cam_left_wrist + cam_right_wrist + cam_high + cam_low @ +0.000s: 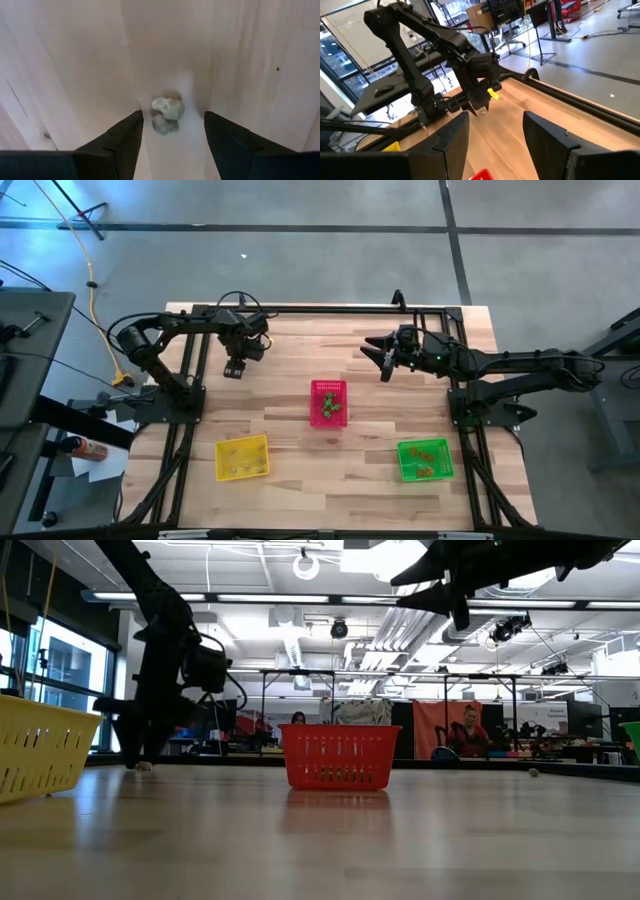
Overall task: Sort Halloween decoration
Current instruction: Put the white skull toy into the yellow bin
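At the far left of the worktop, the left pincer points straight down over a pale yellowish trinket, one piece of the Halloween decoration. Its two dark fingers stand apart, open, with the trinket lying on the wood between them, slightly nearer one finger than the other. From table height the pincer tips appear to be right at the surface beside that small lump.

To do this pick well, I would judge the arm should first centre the gap on the trinket, then lower until the tips nearly brush the wood before closing. The piece is small, lumpy and looks light, so an off-centre squeeze could flick it sideways or pinch only an edge. A slow, even close is the safer choice, followed by a straight lift.

Its likely home is the yellow basket at the near left, which already holds pale bits; the red basket sits mid-worktop and the green basket at the near right.

High over the far right, the right pincer waits with its fingers spread and nothing in them.
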Controlling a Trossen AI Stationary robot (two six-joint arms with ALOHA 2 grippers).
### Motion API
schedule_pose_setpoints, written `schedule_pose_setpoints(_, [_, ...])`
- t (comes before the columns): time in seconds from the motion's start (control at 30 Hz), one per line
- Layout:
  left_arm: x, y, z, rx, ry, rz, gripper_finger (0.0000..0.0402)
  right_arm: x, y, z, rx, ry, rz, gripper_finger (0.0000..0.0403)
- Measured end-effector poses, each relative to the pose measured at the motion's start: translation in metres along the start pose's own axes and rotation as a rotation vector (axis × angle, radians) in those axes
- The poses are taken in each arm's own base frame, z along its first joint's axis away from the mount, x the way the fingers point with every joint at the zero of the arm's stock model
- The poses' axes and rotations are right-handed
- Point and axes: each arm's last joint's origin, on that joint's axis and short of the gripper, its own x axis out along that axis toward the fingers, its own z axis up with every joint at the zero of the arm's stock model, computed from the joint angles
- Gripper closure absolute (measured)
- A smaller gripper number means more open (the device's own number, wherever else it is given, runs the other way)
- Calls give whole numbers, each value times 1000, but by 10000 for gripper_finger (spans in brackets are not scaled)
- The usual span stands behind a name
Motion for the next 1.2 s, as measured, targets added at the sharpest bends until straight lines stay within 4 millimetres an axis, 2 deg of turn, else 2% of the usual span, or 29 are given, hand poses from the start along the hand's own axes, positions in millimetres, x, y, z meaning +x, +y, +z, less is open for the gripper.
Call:
schedule_pose_setpoints(0.3, [0,3,4,32,-58,16,202,0,0,0,-4,5,-3,221])
schedule_pose_setpoints(0.6, [9,1,-6,14,-52,-14,207,0,0,0,-4,5,-3,221])
schedule_pose_setpoints(0.73, [9,0,-6,12,-49,-21,236,0,0,0,-4,5,-3,221])
schedule_pose_setpoints(1.03, [10,0,-7,0,-48,-31,336,0,0,0,35,5,-3,221])
schedule_pose_setpoints(1.2, [9,0,-6,-51,-44,-31,359,0,0,0,49,5,-3,221])
